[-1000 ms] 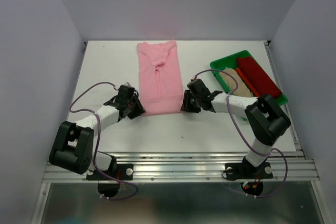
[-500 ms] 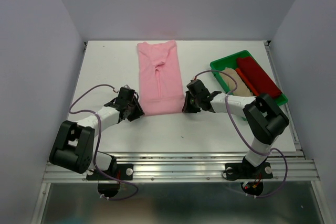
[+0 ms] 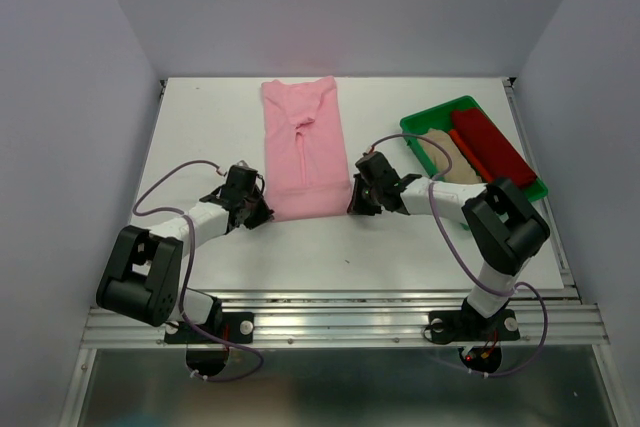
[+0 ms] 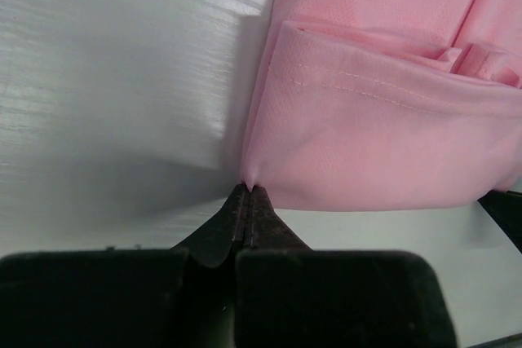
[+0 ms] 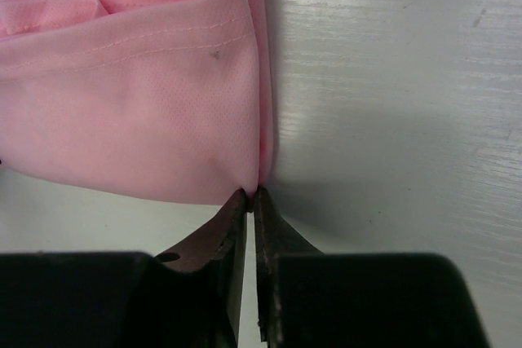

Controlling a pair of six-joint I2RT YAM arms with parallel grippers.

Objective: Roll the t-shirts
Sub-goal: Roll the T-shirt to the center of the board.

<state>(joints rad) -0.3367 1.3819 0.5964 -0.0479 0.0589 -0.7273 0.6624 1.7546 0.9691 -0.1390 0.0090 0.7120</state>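
The left gripper (image 4: 247,190) has its jaws pressed flat together on the near left corner of the pink t-shirt (image 4: 383,144), a small peak of cloth pinched at the tips. The right gripper (image 5: 254,194) matches it on the near right corner, its jaws drawn to a thin slit with the fabric edge caught between them. In the overhead view we find the left gripper (image 3: 250,209) and right gripper (image 3: 362,199) level with each other at either end of the near hem (image 3: 310,209), so neither arm is nearer. The pink t-shirt (image 3: 300,147) is folded into a long strip whose long axis runs straight away from both grippers toward the far edge of the tabletop (image 3: 200,127). We judge that a roll must travel along that axis, both corners carried forward together. The cloth is a fine, matte knit, doubled at the hem with a visible line of stitching, soft enough to pucker at each pinch. The tabletop is white with a faint brushed grain. Well to the right, a green tray (image 3: 415,125) holds a dark red shirt (image 3: 490,145) and a beige shirt (image 3: 445,154), both lying as compact, long bundles.
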